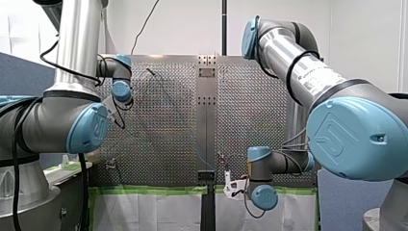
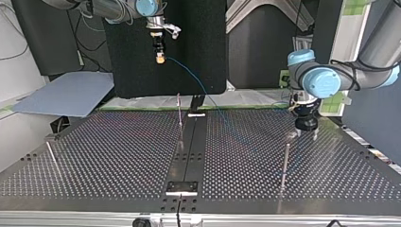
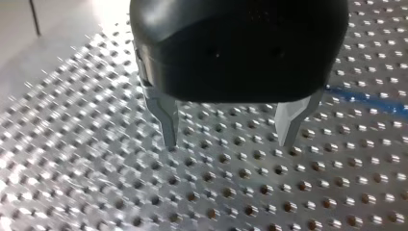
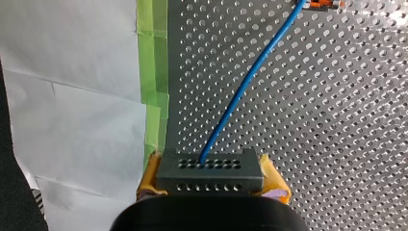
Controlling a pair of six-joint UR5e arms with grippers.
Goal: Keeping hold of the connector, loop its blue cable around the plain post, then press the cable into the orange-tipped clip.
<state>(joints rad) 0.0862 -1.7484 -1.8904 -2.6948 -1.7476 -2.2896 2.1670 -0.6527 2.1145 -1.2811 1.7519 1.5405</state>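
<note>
Two grippers share the perforated table (image 2: 118,156), and each view tells a different part. Only the right wrist view shows the grey connector (image 4: 210,168) clamped between the yellow pads (image 4: 274,182) of my right gripper (image 4: 211,174), with its blue cable (image 4: 240,96) running across the table to the orange-tipped clip (image 4: 320,5). The top view alone shows that arm raised high above the table's far edge. My left gripper (image 3: 226,142) points down just above the table, its metal fingers (image 3: 166,118) spread and grasping nothing.
</note>
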